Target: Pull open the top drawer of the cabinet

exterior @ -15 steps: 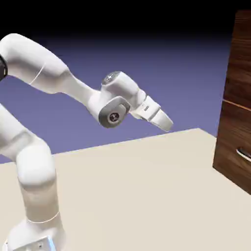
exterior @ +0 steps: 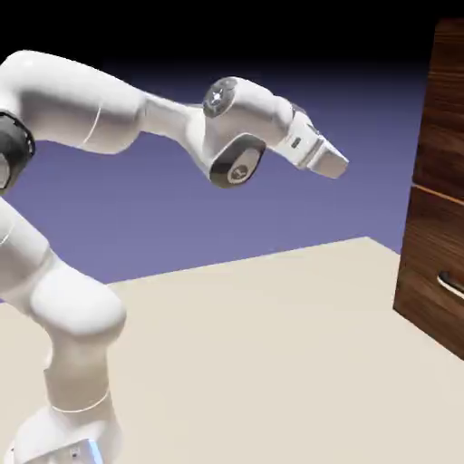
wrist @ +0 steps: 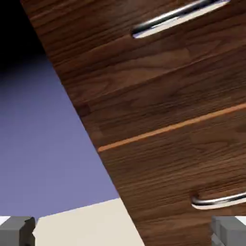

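- Two drawer fronts show on the cabinet [exterior: 437, 190], which stands at the right edge of the exterior view on the pale worktop [exterior: 263, 353]; its dark walnut-grain side ends just below the top of that picture.
- On the cabinet's face, the top drawer [wrist: 144, 62] fills the upper part of the hand view, and its slim silver bar handle [wrist: 175, 18] runs slantwise near the top edge.
- Below it, a thin pale seam [wrist: 173, 127] parts it from the lower drawer [wrist: 182, 178], whose curved silver handle [wrist: 218, 201] sits near the bottom right of the hand view; a bit of that handle also peeks in at the exterior view's right edge.
- Both drawer fronts look flush with the cabinet — the top drawer is shut.
- The white arm [exterior: 91, 118] arches up from the lower left and reaches right, with the gripper [exterior: 331, 163] held high in the air, angled slightly downward toward the cabinet and well apart from it.
- Its fingers [wrist: 18, 229] are spread wide and empty — the grey tips sit at the two bottom corners of the hand view, with only worktop and wood between them.
- A blue-violet backdrop [exterior: 272, 217] lies behind the arm.
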### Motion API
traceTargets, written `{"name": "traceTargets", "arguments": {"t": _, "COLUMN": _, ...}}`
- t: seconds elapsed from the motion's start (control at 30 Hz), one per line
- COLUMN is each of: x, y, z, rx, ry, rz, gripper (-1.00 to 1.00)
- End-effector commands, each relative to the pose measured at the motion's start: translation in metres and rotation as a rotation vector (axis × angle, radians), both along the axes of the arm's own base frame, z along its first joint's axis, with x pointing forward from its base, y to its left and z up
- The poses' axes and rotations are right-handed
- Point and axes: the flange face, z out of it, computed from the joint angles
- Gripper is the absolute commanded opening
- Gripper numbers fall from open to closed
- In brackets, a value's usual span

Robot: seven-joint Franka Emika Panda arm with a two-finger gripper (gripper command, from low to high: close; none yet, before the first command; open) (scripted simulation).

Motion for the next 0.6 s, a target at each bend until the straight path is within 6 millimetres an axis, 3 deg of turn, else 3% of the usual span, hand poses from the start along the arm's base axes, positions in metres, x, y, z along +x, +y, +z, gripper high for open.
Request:
{"name": "traceTargets", "arguments": {"t": 0.0, "x": 0.003, "y": -0.004, "z": 0.007, "rx": 0.034, "ry": -0.014, "rz": -0.003, "gripper": 0.00}}
{"name": "traceTargets", "arguments": {"t": 0.27, "x": 0.036, "y": -0.039, "z": 0.046, "rx": 0.299, "ry": -0.091, "rz": -0.040, "gripper": 0.00}}
{"name": "traceTargets", "arguments": {"t": 0.57, "x": 0.085, "y": -0.078, "z": 0.057, "rx": 0.569, "ry": -0.124, "rz": -0.103, "gripper": 0.00}}
